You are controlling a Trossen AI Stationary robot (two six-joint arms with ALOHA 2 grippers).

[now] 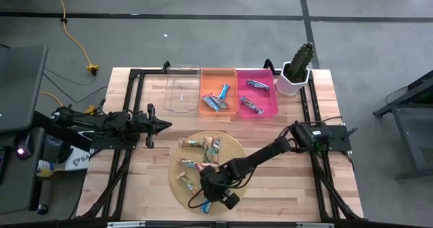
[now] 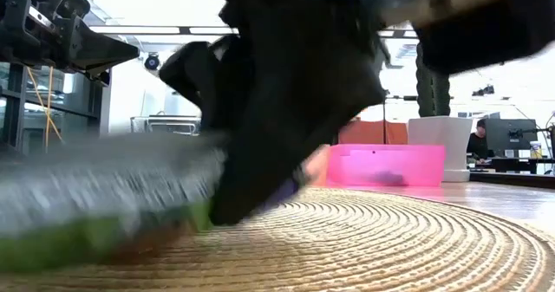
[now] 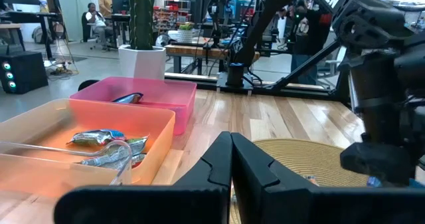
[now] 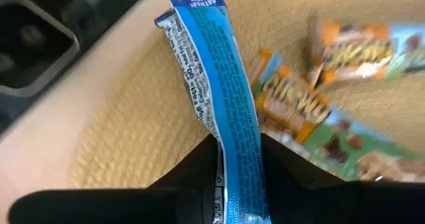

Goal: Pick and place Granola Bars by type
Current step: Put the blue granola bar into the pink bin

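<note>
Blue granola bar (image 4: 222,98) sits pinched between the right hand's (image 1: 218,199) two fingers, low over the woven mat (image 1: 233,147) where tan bars (image 1: 203,147) lie. Left hand (image 1: 164,125), fingers pressed together and empty, waits beside the mat above the tabletop (image 1: 284,194).

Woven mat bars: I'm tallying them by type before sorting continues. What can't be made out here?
- High view: the right claw and its arm cover part of the woven mat, so bars beneath go uncounted.
- Low view: a near bar is blurred; its type is unreadable.
- Right wrist view: the blue bar between the claw's fingers is cut off at the bottom edge.
</note>
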